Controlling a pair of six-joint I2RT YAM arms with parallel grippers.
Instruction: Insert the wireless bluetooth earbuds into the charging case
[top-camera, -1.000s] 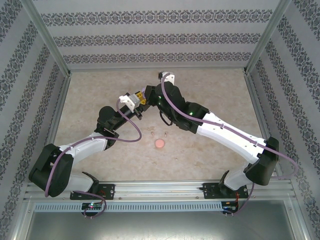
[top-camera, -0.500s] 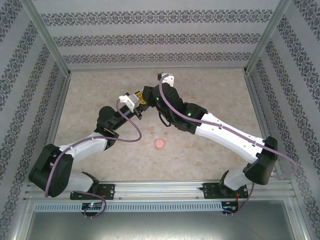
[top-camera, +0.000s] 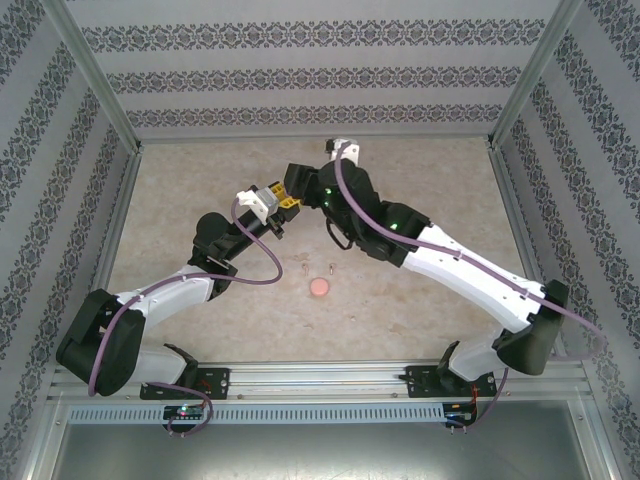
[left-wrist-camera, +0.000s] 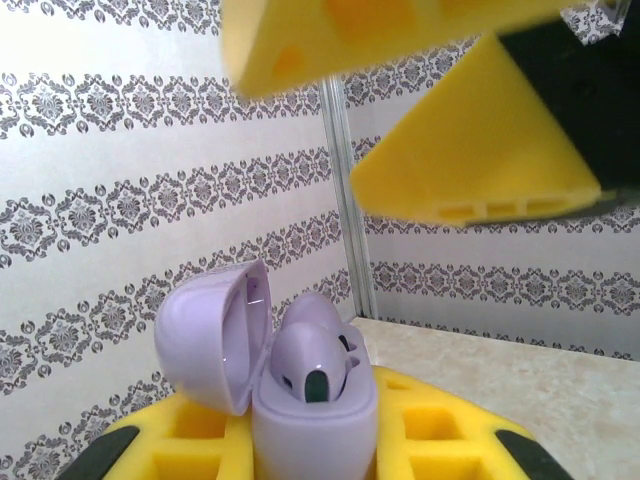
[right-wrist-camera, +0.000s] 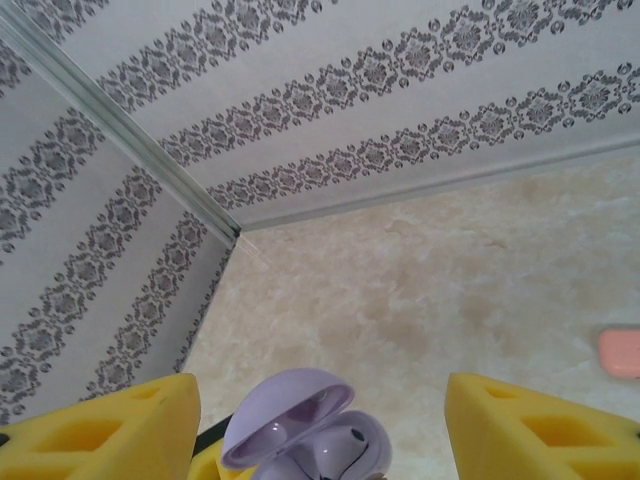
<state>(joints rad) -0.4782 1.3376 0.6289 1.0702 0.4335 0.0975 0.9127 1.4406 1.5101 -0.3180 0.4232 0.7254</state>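
Note:
My left gripper (left-wrist-camera: 315, 455) is shut on a lilac charging case (left-wrist-camera: 312, 415), held upright between its yellow fingers with the lid (left-wrist-camera: 212, 335) swung open to the left. Two purple wireless bluetooth earbuds (left-wrist-camera: 312, 362) sit in the case's wells, stems down. My right gripper (right-wrist-camera: 320, 425) hovers just above the case (right-wrist-camera: 330, 450), its yellow fingers (right-wrist-camera: 545, 430) spread wide and touching nothing. From the left wrist those fingers (left-wrist-camera: 470, 165) hang over the case. In the top view the two grippers meet above the table's middle, left (top-camera: 284, 207) and right (top-camera: 298, 186).
A round coral case (top-camera: 320, 288) lies on the beige table nearer the arm bases, with two tiny buds (top-camera: 305, 268) (top-camera: 328, 268) just behind it. A metal frame post (left-wrist-camera: 345, 200) and patterned walls enclose the table.
My right gripper has opened its fingers and drawn up and back from the lilac case. The left gripper has kept still with the case.

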